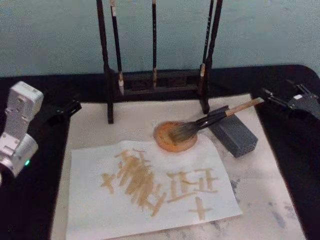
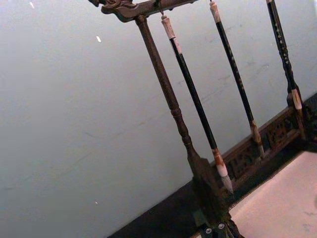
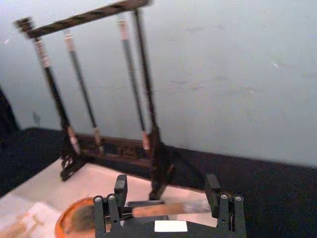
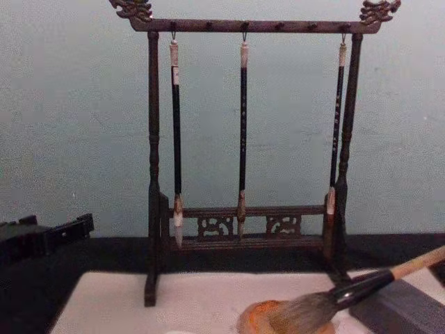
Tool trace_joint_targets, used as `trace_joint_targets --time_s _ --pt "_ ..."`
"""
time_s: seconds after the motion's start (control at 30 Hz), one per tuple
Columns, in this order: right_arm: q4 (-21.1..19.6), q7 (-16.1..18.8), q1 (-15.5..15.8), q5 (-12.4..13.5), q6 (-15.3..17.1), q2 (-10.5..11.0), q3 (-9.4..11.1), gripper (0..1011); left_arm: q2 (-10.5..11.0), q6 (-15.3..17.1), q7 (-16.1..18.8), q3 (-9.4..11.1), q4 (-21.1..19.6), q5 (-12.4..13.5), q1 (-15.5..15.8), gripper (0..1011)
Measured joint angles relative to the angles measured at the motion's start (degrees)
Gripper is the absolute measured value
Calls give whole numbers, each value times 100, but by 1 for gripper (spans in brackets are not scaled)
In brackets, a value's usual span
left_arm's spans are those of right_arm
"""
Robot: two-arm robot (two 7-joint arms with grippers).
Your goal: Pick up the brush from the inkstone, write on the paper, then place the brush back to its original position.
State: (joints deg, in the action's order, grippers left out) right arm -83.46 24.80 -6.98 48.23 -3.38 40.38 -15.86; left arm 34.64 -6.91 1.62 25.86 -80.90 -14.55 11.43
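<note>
Head view: the brush (image 1: 212, 120) is seen right of centre, laid slantwise, its bushy grey-brown bristles resting in the round orange inkstone (image 1: 175, 136) and its black ferrule and tan wooden handle propped on a grey rectangular block (image 1: 233, 134) of finely dotted texture. The paper (image 1: 150, 187), a flat off-white sheet marked with tan strokes, is spread in the lower middle of the frame, its upper right edge just beside the inkstone. A dark wooden brush rack (image 1: 156, 82) with three thin hanging brushes (image 4: 243, 132) is set at the top centre. The right gripper (image 1: 292, 101) is held at the upper right, just beyond the handle's end, its black fingers (image 3: 213, 191) spread wide and holding nothing. The left gripper (image 1: 62, 111) is parked at the left edge over black cloth; its fingers are wide apart.
</note>
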Motion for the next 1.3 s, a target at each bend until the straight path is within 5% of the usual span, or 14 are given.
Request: trace_joint_targets --time_s 0.5,0.93,1.3 --pt "-1245 -523 486 -1543 -200 257 -262 1008 0 0 0 0 0 0 0 1002" --pt "-1379 -432 552 -2131 -172 96 -508 1008 0 0 0 0 -1 0 0 1002" --pt "-1317 -251 594 -2359 -130 -67 -598 1008 0 0 0 0 -1 0 0 1002"
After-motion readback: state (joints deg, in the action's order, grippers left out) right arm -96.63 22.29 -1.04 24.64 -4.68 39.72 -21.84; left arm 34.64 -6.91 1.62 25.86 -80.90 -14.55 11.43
